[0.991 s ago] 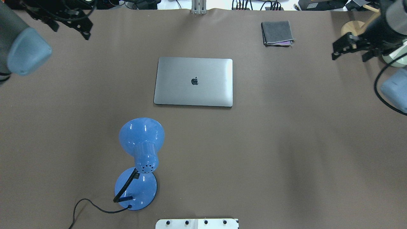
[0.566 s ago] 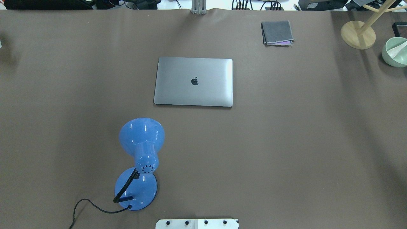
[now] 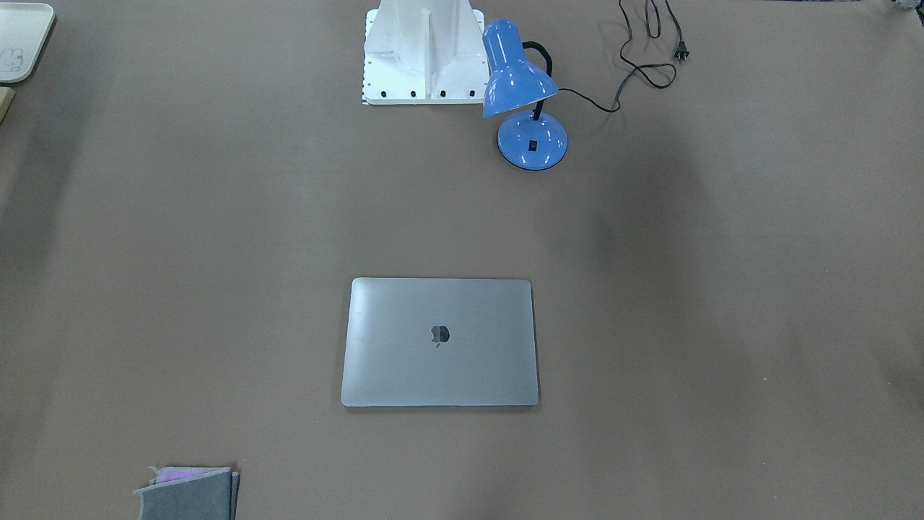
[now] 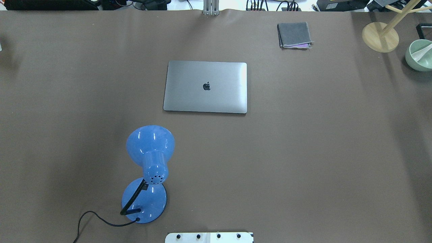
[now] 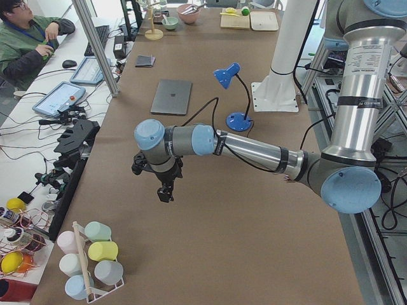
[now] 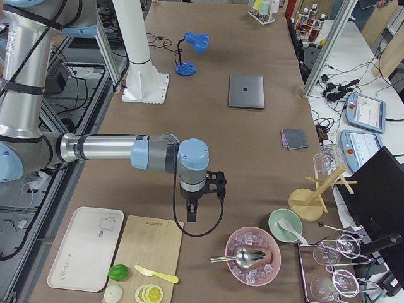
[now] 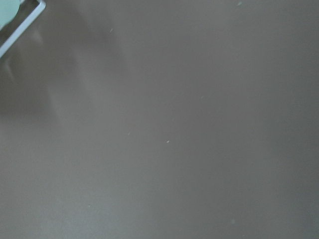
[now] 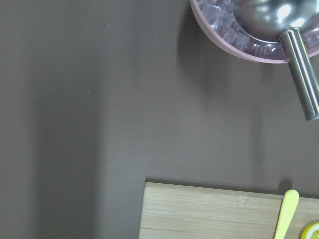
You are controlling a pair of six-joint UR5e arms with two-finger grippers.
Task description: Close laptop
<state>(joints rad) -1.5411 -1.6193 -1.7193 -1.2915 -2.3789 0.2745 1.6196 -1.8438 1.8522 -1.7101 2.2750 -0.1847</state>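
I see the slim silver-grey metal laptop (image 4: 205, 86) lying flat in the middle of the brown-covered table (image 4: 303, 152), lid down and dark logo facing up. A blue metal desk lamp (image 4: 150, 168) stands near it on the robot's side. A small folded grey cloth lies well apart by the far edge. My left gripper (image 5: 164, 194) hangs over bare table at the left end. My right gripper (image 6: 191, 216) hangs between a pale wooden cutting board (image 6: 148, 249) and a pink bowl of ice (image 6: 252, 255). Only the side cameras catch them, and their jaws stand open.

blue desk lamp (image 4: 152, 172) and folded grey cloth (image 4: 294, 34) sit well apart on brown table (image 4: 303, 152)
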